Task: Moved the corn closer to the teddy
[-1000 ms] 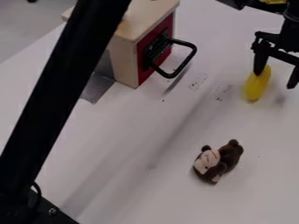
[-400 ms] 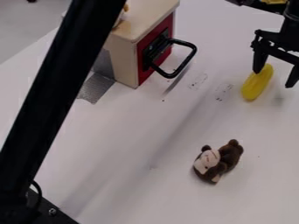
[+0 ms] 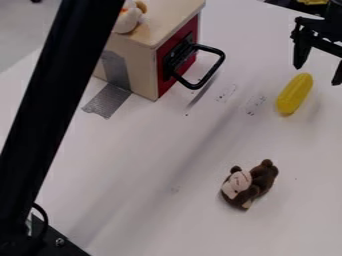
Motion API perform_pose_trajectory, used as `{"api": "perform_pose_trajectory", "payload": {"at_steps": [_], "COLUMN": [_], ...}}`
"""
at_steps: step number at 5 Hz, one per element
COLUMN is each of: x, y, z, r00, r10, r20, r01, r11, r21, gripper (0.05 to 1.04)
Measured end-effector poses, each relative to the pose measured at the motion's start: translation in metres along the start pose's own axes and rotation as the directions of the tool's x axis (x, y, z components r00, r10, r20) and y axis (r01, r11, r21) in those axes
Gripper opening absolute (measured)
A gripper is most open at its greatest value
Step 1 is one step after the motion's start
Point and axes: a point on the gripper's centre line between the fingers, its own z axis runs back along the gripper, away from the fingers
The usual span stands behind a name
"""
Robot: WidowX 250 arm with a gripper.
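Fingers [image 3: 300, 56] spread wide, nothing between them! Left to right now: faint dark marks [image 3: 227, 93] on the table [image 3: 167, 150], no readable words; the teddy [image 3: 250, 184], lying lower down; the corn [image 3: 294, 94], well apart from it, near the gripper [image 3: 318, 75]. Any gain so far, can't tell; if side by side's the goal, plenty's left.

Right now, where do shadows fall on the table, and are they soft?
In the camera view, a faint, soft shadow lies beside the corn, a darker streak below the black handle, and a broad grey band slants across the white table.
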Motion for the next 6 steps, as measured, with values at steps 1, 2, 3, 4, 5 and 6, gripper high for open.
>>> {"api": "perform_pose_trajectory", "payload": {"at_steps": [1, 2, 3, 4, 5, 6], "x": [-0.004, -0.009, -0.009, -0.009, -0.009, -0.015], "y": [-0.001, 0.001, 0.003, 0.007, 0.013, 0.025], "z": [-0.008, -0.026, -0.026, -0.026, -0.026, -0.032], "r00": [0.999, 0.997, 0.997, 0.997, 0.996, 0.994], "r10": [-0.005, -0.014, -0.012, -0.012, -0.020, -0.002], "r20": [-0.032, -0.076, -0.082, -0.081, -0.084, -0.109], "r01": [0.005, 0.014, 0.013, 0.014, 0.024, 0.011], "r11": [1.000, 1.000, 1.000, 1.000, 0.998, 0.997], "r21": [-0.011, 0.000, 0.006, 0.027, 0.051, 0.082], "gripper": [0.995, 0.995, 0.995, 0.995, 0.995, 0.995]}}
